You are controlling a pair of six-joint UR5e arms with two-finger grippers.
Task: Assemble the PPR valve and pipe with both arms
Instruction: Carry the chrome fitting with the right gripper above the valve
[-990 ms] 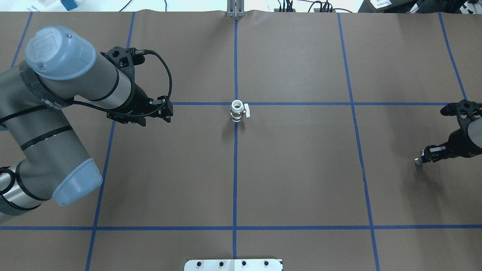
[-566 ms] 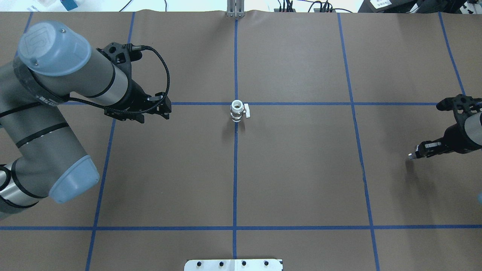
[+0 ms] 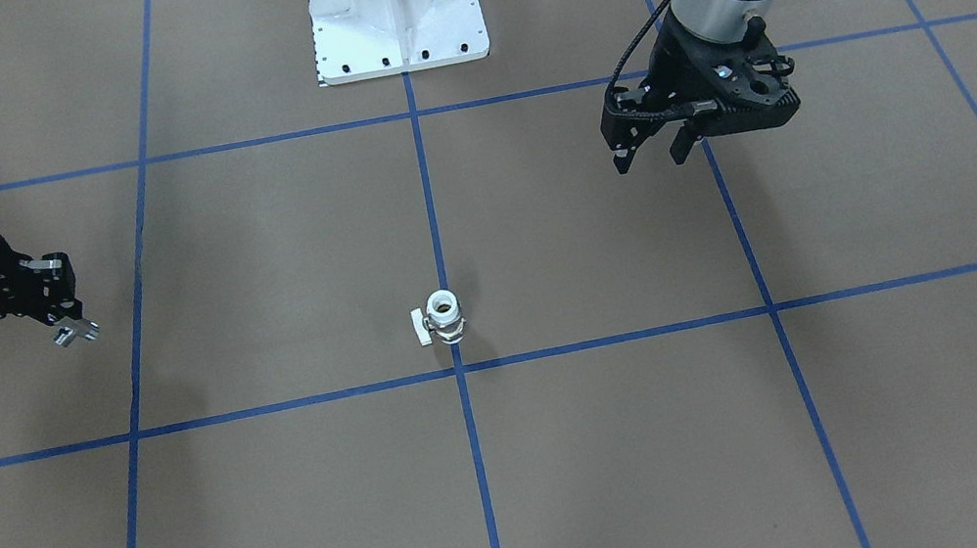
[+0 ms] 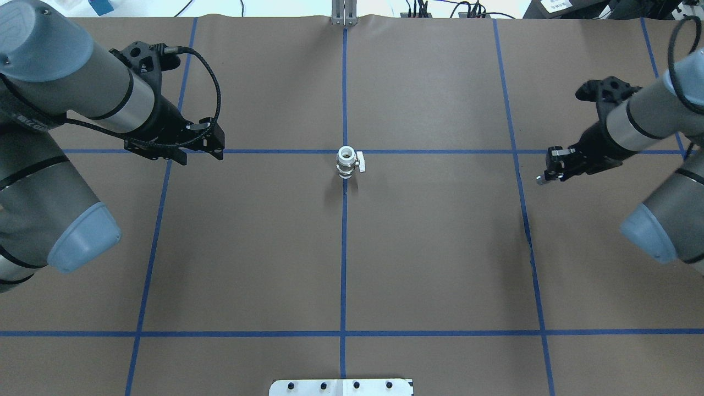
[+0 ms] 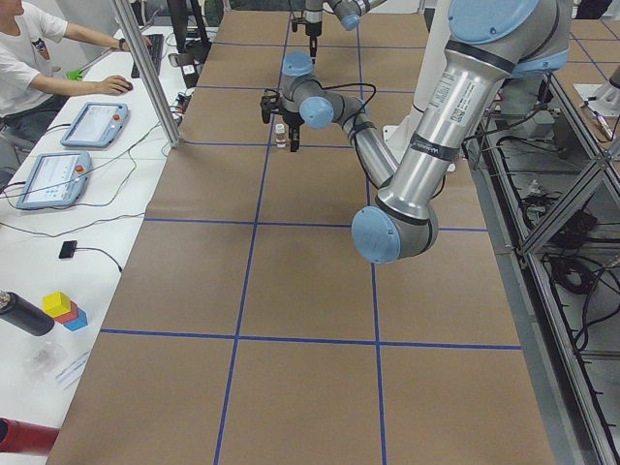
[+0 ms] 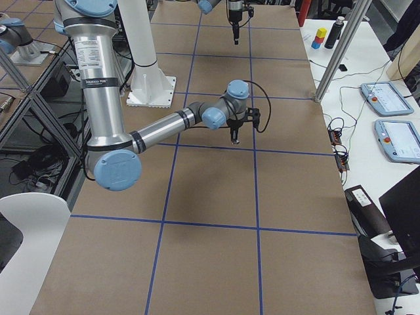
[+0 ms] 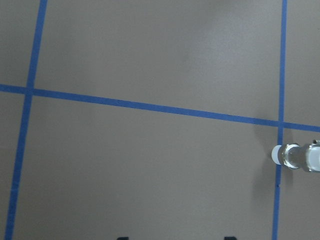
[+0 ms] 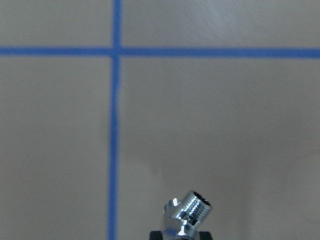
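The PPR valve (image 4: pixel 346 162) stands upright at the table's centre on the blue tape crossing, with white ring ends, a metal band and a side lever. It also shows in the front view (image 3: pixel 444 316) and at the right edge of the left wrist view (image 7: pixel 296 156). My left gripper (image 4: pixel 201 157) (image 3: pixel 650 160) is open and empty, hovering well to the valve's left. My right gripper (image 4: pixel 545 176) (image 3: pixel 65 323) is shut on the pipe (image 4: pixel 541 179) (image 3: pixel 77 332), a small chrome fitting (image 8: pixel 188 212), held above the table far to the valve's right.
The brown table cover carries a grid of blue tape lines (image 4: pixel 344 247). The robot's white base plate (image 3: pixel 393 2) is at the near edge. A metal post (image 4: pixel 344 14) stands at the far edge. An operator (image 5: pixel 29 58) and tablets sit beside the table.
My left gripper has drawn back to the left and slightly farther up the table, away from the valve. My right gripper has moved in from the right edge and farther up the table with the pipe.
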